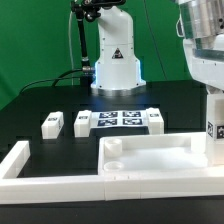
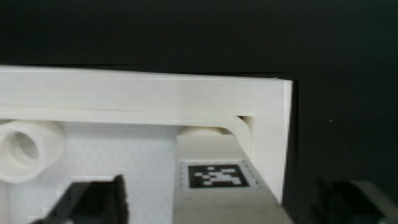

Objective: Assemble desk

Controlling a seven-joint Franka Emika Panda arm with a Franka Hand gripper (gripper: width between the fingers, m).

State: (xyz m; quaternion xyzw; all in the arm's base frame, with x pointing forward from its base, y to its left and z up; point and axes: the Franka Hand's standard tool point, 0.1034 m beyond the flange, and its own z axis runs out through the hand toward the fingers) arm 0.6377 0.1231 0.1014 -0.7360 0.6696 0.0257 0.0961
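Observation:
The desk top (image 1: pixel 150 155) lies flat near the front, rim up, with a round corner socket (image 2: pixel 22 150) showing. One tagged white leg (image 1: pixel 212 140) stands upright in the top's corner at the exterior view's right. My gripper (image 1: pixel 212 100) hangs straight over it. In the wrist view the leg (image 2: pixel 217 175) sits between my gripper's (image 2: pixel 222 205) dark fingers (image 2: pixel 98 200), with a gap on each side, so the jaws are open and hold nothing. Three more legs (image 1: pixel 52 123) (image 1: pixel 83 122) (image 1: pixel 154 121) lie loose on the black table behind the top.
The marker board (image 1: pixel 120 120) lies between the loose legs in front of the robot's base (image 1: pixel 113 65). Long white L-shaped fence bars (image 1: pixel 40 180) run along the front and the exterior view's left of the desk top.

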